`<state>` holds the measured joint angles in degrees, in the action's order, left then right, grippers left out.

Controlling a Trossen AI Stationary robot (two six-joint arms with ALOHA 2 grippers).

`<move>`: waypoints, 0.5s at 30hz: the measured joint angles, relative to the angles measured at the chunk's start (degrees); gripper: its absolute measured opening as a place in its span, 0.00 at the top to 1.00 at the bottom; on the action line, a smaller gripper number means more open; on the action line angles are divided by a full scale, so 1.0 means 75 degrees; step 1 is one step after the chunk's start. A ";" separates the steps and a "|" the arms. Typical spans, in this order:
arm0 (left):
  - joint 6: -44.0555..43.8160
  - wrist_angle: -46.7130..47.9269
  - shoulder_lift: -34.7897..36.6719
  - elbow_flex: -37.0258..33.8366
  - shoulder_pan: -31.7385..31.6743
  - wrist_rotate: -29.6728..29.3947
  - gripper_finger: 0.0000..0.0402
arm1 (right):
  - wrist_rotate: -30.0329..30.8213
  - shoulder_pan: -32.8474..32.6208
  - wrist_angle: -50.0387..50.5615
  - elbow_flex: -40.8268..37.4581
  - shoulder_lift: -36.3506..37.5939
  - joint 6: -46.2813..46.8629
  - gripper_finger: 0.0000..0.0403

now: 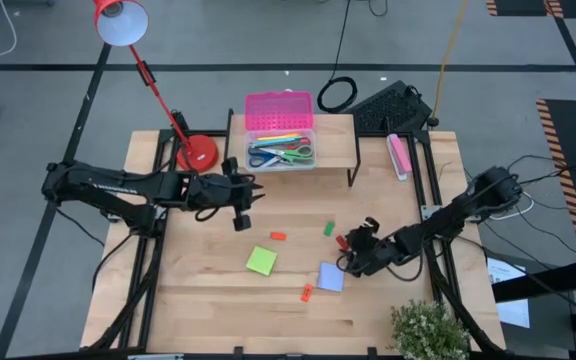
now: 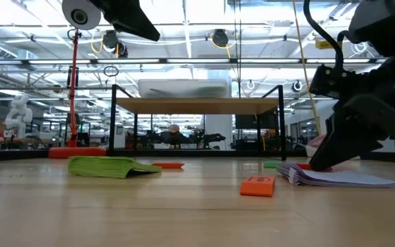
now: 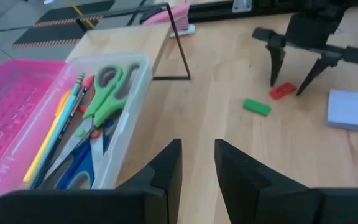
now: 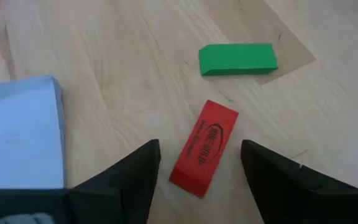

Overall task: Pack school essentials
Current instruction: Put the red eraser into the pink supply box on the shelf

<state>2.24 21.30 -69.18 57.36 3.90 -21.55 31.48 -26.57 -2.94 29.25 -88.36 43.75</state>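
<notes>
On the left of the pale wood-plank table (image 1: pixel 208 300), the left gripper (image 1: pixel 242 205) hangs above the boards just in front of the low black-framed shelf (image 1: pixel 338 135). Its two dark, flat fingers (image 3: pixel 169 168) stand nearly together with a narrow slit between them, and nothing is held.

On the shelf sits the clear plastic box (image 1: pixel 281 152), its ribbed pink lid (image 1: pixel 279 111) tipped open behind it. Inside lie green-handled scissors (image 3: pixel 107 90), blue-handled scissors (image 3: pixel 79 168) and thin yellow and teal pencils (image 3: pixel 58 134), packed lengthwise.

Out on the bare wood lies a square green sticky-note pad (image 1: pixel 261 261), flat and matte, with a small orange-red eraser (image 1: pixel 278 236) near it and another (image 1: pixel 307 292) toward the front edge. A little green eraser (image 1: pixel 329 229) — a smooth rectangular block — rests near the middle.

The lavender sticky-note pad (image 1: pixel 330 277) lies just beside the right gripper (image 1: pixel 346 243), its sheets slightly fanned at the edge. That gripper is down at the tabletop with its wedge-shaped fingers (image 4: pixel 135 168) spread wide on either side of a red eraser (image 4: pixel 204 148) — a printed oblong lying at an angle between the tips, not gripped.

At the far right, a pink oblong object (image 1: pixel 399 154) lies on the table's back corner, and a leafy plant (image 1: pixel 430 330) at the front.
</notes>
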 joint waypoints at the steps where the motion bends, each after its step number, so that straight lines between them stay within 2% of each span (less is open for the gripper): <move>1: 0.0000 -0.0045 0.0001 0.0000 0.0000 0.0000 0.76 | 0.0010 -0.0002 -0.0012 0.0005 -0.0055 0.0093 0.46; 15: -0.0003 -0.0067 -0.0002 0.0000 0.0000 0.0281 0.76 | 0.0074 -0.0023 0.0047 0.0001 -0.0084 0.0481 0.80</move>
<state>2.22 20.80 -69.19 57.36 3.90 -19.44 32.03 -26.74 -2.59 29.26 -88.99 47.35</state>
